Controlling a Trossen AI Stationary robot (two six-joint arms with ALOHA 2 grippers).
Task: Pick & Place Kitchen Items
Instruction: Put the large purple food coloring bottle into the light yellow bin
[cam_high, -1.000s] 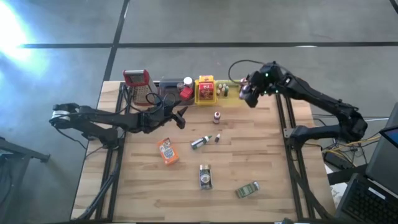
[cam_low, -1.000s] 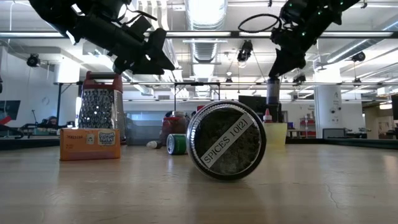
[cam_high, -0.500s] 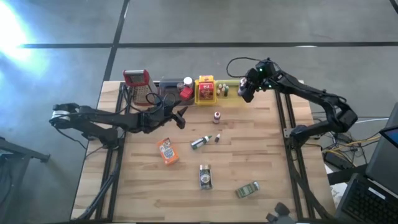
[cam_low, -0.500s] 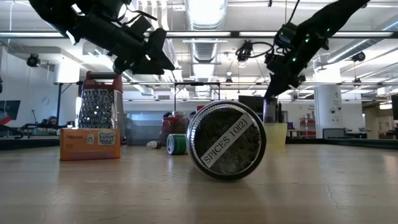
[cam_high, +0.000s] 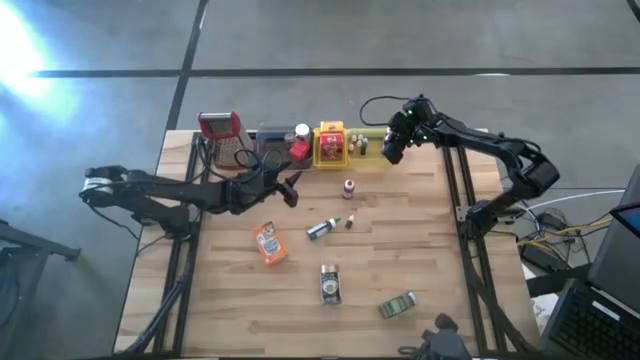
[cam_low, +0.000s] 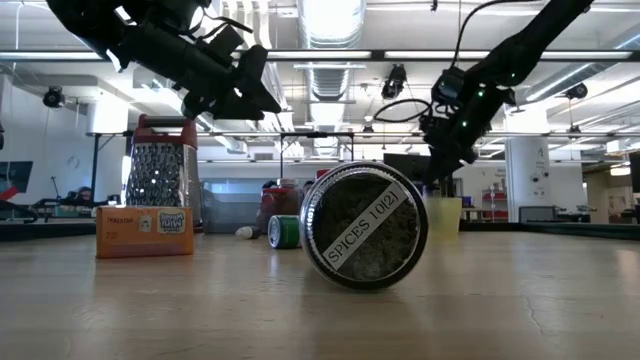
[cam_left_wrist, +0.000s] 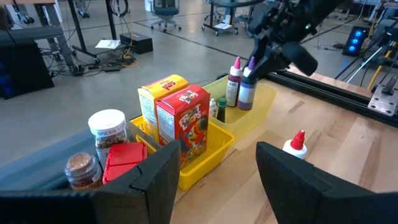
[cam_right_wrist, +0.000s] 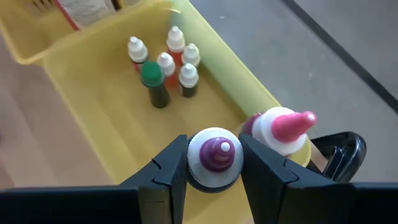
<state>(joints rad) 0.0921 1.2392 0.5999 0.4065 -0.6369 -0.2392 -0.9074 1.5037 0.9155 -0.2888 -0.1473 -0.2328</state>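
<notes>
My right gripper (cam_high: 392, 150) is over the pale yellow tray (cam_high: 372, 160) at the table's far edge, shut on a small purple bottle (cam_left_wrist: 247, 88) with a white, purple-tipped cap. Beside it in the tray stands a red-capped bottle (cam_left_wrist: 234, 84), and several tiny bottles (cam_right_wrist: 165, 65) cluster farther along. My left gripper (cam_high: 290, 188) hangs open above the table's left half, with nothing between its fingers. Loose on the table lie an orange packet (cam_high: 269, 243), a spice tin (cam_high: 330, 284), a green tin (cam_high: 398, 305) and small bottles (cam_high: 348, 188). My right gripper pinches the purple bottle by its white cap (cam_right_wrist: 214, 152) between the two fingers. It comes from above, slanting down from the table's right. The bottle hangs upright below the fingers, its lower end inside the yellow tray. Whether it stands on the tray's floor I cannot tell.
A deeper yellow bin (cam_high: 331, 146) with cereal boxes stands left of the tray. Left of it are a red-lidded jar (cam_high: 298, 150) and a red-topped grater (cam_high: 220, 135). A round spice jar (cam_low: 365, 225) lies close in the low view. The near left of the table is bare wood.
My right gripper has come down and moved toward the table's left and far edge, over the yellow tray, staying shut on the purple bottle. The bottle has sunk with it, still upright, down into the tray beside the red-capped bottle.
</notes>
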